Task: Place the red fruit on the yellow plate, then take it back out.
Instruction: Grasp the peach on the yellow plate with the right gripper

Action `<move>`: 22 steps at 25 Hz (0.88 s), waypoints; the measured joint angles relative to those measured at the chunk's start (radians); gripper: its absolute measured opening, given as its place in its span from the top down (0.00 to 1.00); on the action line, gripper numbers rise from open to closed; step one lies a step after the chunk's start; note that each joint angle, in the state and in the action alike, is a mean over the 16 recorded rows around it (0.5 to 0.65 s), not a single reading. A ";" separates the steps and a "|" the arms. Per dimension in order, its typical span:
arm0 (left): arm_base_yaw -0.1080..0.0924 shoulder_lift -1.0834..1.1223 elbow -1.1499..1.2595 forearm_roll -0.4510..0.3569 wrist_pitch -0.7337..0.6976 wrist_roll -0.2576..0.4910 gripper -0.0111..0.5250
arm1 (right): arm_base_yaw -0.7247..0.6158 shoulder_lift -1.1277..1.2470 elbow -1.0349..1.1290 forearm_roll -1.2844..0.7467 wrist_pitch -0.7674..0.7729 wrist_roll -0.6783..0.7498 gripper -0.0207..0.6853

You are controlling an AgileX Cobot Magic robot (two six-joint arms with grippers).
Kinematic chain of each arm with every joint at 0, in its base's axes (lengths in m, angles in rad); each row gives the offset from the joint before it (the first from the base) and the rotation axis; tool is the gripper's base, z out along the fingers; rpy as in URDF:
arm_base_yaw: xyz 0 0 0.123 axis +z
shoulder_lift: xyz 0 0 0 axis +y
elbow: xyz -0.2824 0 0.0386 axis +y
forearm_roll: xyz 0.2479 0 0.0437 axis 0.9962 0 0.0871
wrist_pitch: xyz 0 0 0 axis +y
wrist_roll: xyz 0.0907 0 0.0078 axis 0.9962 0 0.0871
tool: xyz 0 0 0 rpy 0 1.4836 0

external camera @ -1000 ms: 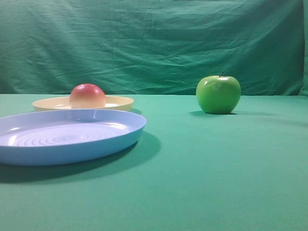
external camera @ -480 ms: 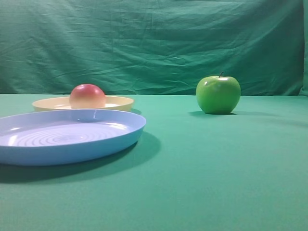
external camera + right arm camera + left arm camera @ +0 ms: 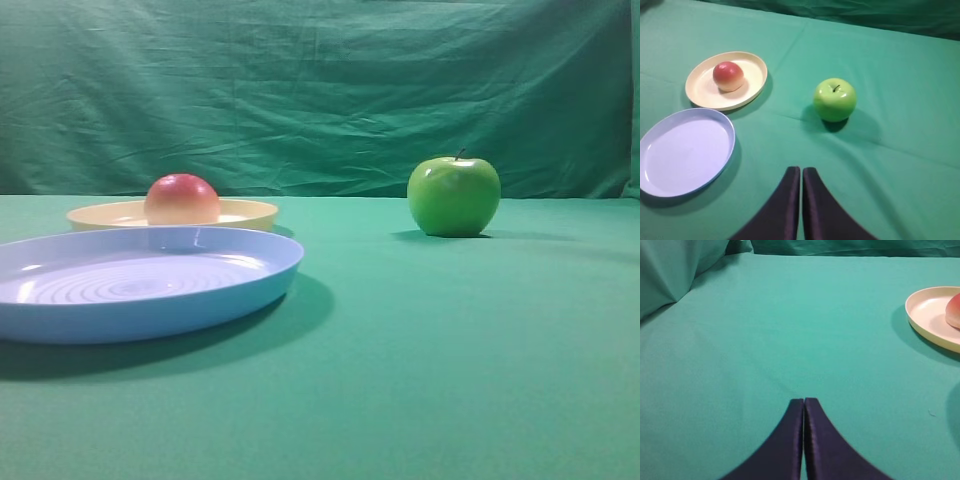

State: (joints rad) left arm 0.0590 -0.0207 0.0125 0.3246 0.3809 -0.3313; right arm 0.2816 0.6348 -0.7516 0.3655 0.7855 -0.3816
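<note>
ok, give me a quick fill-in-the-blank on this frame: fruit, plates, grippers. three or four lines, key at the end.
1. The red fruit sits on the ____ plate.
2. The blue plate holds ____.
3. The fruit lying straight on the green cloth is the ____ apple.
4. The left gripper and the right gripper both have their jaws ____.

Missing words: yellow; nothing; green; shut

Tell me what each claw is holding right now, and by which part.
Nothing is held. The left claw and right claw are both shut on nothing, above bare cloth. The red fruit sits free on the yellow plate.
</note>
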 joint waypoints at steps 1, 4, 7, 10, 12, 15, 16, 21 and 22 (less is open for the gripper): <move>0.000 0.000 0.000 0.000 0.000 0.000 0.98 | 0.003 0.031 -0.014 0.015 0.004 -0.013 0.97; 0.000 0.000 0.000 0.000 0.000 0.000 0.98 | 0.011 0.124 -0.049 0.053 -0.001 -0.047 0.97; 0.000 0.000 0.000 0.000 0.000 0.000 0.98 | 0.019 0.212 -0.073 0.089 -0.025 -0.081 0.97; 0.000 0.000 0.000 0.000 0.000 0.000 0.98 | 0.027 0.297 -0.094 0.123 -0.058 -0.120 0.97; 0.000 0.000 0.000 0.000 0.000 0.000 0.98 | 0.030 0.354 -0.115 0.145 -0.077 -0.146 0.97; 0.000 0.000 0.000 0.000 0.000 0.000 0.98 | 0.032 0.446 -0.165 0.175 -0.093 -0.185 0.97; 0.000 0.000 0.000 0.000 0.000 0.000 0.98 | 0.032 0.479 -0.187 0.185 -0.093 -0.198 0.97; 0.000 0.000 0.000 0.000 0.000 0.000 0.98 | 0.050 0.661 -0.345 0.223 -0.064 -0.249 0.97; 0.000 0.000 0.000 0.000 0.000 0.000 0.98 | 0.058 0.702 -0.386 0.227 -0.055 -0.258 0.97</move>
State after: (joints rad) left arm 0.0590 -0.0207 0.0125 0.3246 0.3809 -0.3314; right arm 0.3395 1.3366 -1.1377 0.5924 0.7302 -0.6393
